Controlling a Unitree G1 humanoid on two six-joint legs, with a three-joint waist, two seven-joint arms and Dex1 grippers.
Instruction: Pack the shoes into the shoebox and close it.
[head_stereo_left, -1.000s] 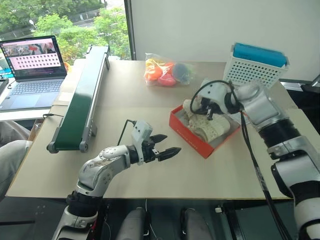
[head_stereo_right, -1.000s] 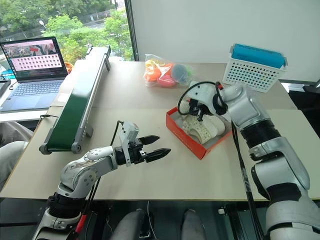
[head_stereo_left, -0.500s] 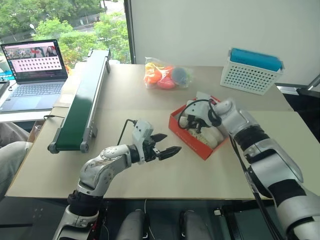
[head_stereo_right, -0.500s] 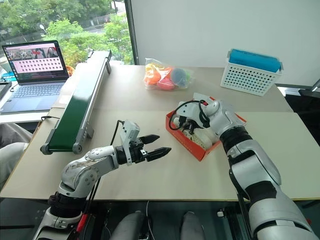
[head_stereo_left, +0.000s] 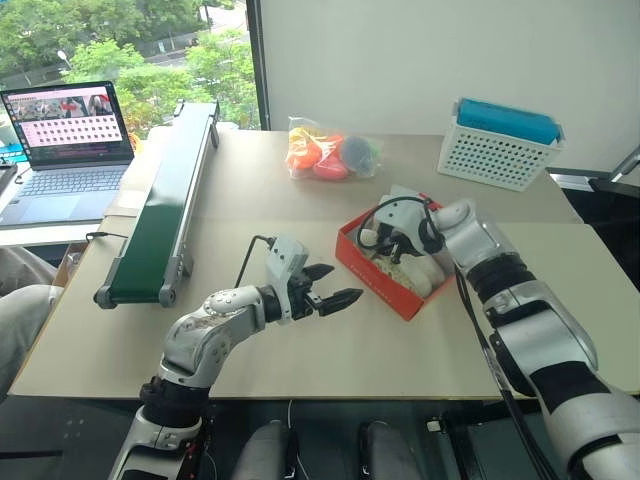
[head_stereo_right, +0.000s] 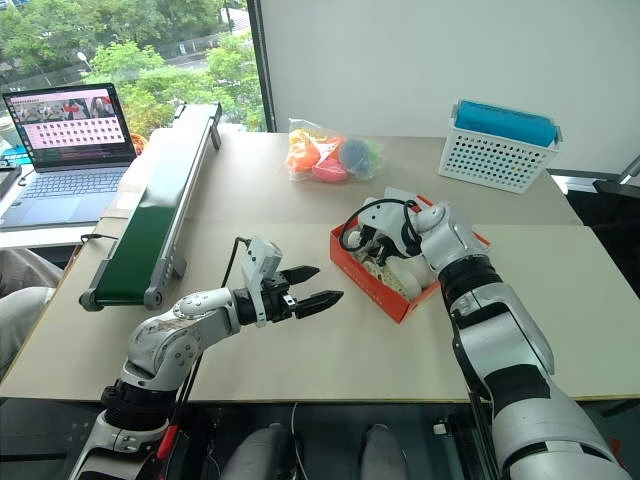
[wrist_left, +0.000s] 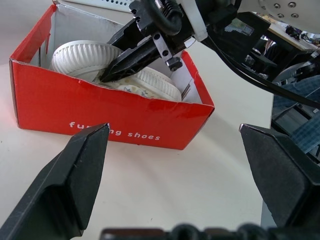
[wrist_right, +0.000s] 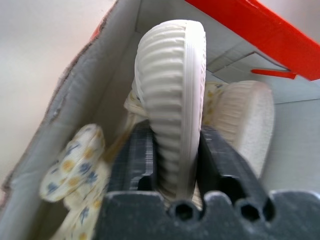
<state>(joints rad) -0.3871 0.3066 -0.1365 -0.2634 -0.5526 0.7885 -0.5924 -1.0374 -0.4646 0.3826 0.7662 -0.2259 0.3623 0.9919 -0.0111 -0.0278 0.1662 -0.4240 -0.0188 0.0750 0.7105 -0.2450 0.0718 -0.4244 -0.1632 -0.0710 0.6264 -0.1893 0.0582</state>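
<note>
The red-orange shoebox (head_stereo_left: 375, 283) lies open at the table's middle right. Both cream shoes (wrist_left: 80, 57) are inside it, on their sides. My right gripper (head_stereo_left: 392, 250) reaches down into the box. In the right wrist view its fingers (wrist_right: 137, 150) press on either side of one shoe's ribbed sole (wrist_right: 172, 75), with the other shoe (wrist_right: 247, 120) beside it. My left gripper (head_stereo_left: 347, 283) hovers open just left of the box, pointing at its front wall (wrist_left: 100, 110), with nothing between its fingers.
A green conveyor belt (head_stereo_left: 165, 195) runs along the table's left side, with a laptop (head_stereo_left: 68, 140) beyond it. A bag of colourful toys (head_stereo_left: 330, 150) lies at the back, and a white perforated basket (head_stereo_left: 500, 145) stands at the back right.
The right gripper has sunk lower into the shoebox with the shoe. The left gripper has stayed in place, open. The camera view has shifted slightly.
</note>
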